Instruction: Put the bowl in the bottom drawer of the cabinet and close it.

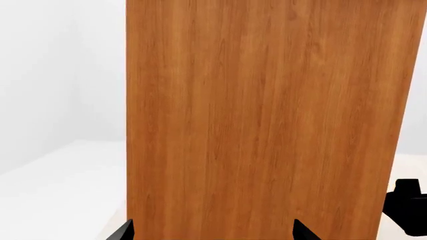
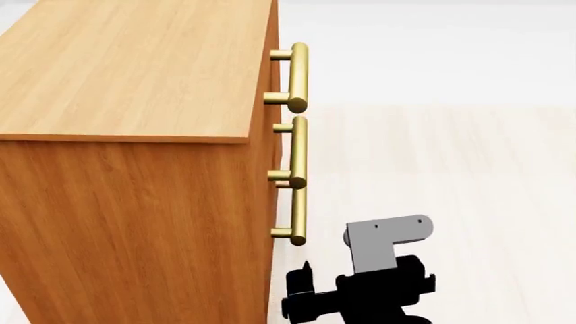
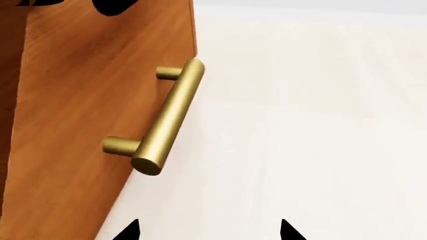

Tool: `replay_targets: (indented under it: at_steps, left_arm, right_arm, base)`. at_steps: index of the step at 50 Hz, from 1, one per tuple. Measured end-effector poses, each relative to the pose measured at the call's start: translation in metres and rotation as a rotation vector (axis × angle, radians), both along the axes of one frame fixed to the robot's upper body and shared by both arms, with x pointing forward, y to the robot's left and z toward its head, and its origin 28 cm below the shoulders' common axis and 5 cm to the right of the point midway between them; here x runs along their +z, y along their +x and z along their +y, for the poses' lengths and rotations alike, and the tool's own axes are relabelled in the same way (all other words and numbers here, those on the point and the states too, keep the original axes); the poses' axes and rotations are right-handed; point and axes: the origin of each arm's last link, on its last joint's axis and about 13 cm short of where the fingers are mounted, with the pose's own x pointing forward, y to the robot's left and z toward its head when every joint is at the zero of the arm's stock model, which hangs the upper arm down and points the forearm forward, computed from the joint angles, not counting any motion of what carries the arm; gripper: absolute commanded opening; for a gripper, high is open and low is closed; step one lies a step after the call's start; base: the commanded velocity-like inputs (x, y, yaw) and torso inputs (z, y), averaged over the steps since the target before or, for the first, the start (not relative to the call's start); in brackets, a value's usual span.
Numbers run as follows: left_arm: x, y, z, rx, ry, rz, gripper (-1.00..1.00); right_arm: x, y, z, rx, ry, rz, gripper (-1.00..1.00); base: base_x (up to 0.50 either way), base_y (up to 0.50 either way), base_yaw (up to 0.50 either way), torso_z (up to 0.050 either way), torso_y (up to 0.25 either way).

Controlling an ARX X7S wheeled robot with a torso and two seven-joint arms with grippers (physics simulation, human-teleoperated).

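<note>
While the right gripper [image 3: 208, 231] shows only two dark fingertips set well apart with bare floor [image 3: 320, 125] between them, its jaws read as wide and hold nothing. In the head view the same gripper [image 2: 301, 297] sits low, just beside the cabinet's [image 2: 135, 202] front edge, under the lowest handle [image 2: 295, 214]. The right wrist view has one brass bar handle [image 3: 167, 117] close ahead of the tips, mounted on a wood front, not touched. The left gripper [image 1: 212, 232] also shows two tips spread wide, facing a plain wood-grain side panel of the cabinet [image 1: 267, 120], nothing between them; contact with the panel cannot be told. All three handles stack in one line in the head view, middle [image 2: 295, 152] and top [image 2: 295, 77] above the lowest, so the bottom drawer [image 2: 274, 223] looks shut, flush with the others. Bowl: not visible in any view; location cannot be told.
</note>
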Motion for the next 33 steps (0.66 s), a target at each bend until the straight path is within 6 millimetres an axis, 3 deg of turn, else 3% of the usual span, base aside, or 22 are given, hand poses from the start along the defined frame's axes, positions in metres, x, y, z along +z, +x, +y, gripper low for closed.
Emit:
replay_targets:
  at_steps: [14,33]
  left_arm:
    - [0.009,-0.001,-0.001,-0.017,0.016,-0.001,1.00]
    - [0.042,0.009,0.001,-0.062,0.000,-0.034,1.00]
  right_arm:
    - [0.013,-0.012,-0.024,-0.098,0.004,-0.036,1.00]
    - [0.072,-0.040,-0.058,-0.211,-0.014,-0.199,1.00]
  base:
    - [0.00,0.00,0.00,0.000,0.000]
    - [0.00,0.00,0.00,0.000,0.000]
